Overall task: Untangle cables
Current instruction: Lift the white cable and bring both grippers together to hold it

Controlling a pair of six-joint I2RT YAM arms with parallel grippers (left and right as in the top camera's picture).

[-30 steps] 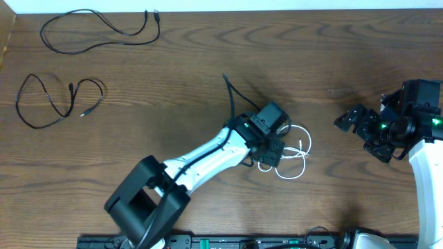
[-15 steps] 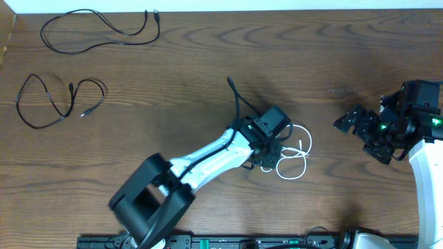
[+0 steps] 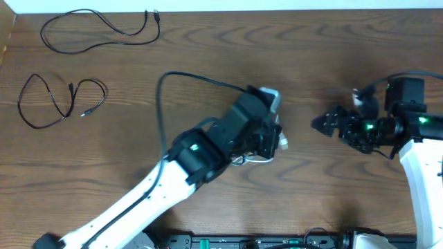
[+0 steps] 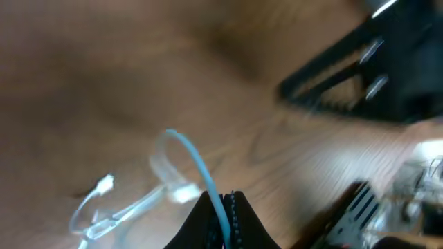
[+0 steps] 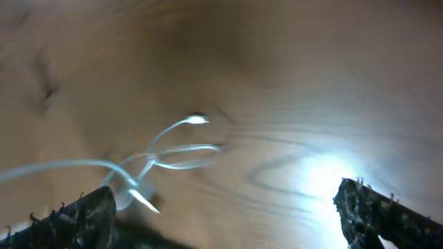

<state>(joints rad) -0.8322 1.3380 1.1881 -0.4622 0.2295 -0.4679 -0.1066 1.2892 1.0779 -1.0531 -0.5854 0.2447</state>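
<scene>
Fingers [image 4: 205, 223] of the left gripper [image 4: 223, 207] are pinched together on the white cable [image 4: 197, 162], which passes between their tips. In the left wrist view the cable rises from the grip, curves over in 1 arc, then trails down to the left into loose loops with a small plug at the end. The view is blurred, so I cannot tell whether those loops touch the surface [image 3: 208, 62].

From overhead, the left arm runs from the bottom left edge diagonally up and right to the middle of the surface. Its wrist hides most of the cable, and only short white bits show at the gripper's right side and beneath it.

The right arm enters from the right edge. The right gripper [image 3: 325, 123] points left toward the left gripper, near it but not touching, and its fingers are spread wide apart and hold nothing. In the right wrist view the white strands lie roughly left to right between those 2 fingers.

The 2 black cables lie well apart from the grippers at the far left: 1 [image 3: 90, 10] sprawls sideways along the top edge, and 1 [image 3: 19, 104] is loosely looped below it.
</scene>
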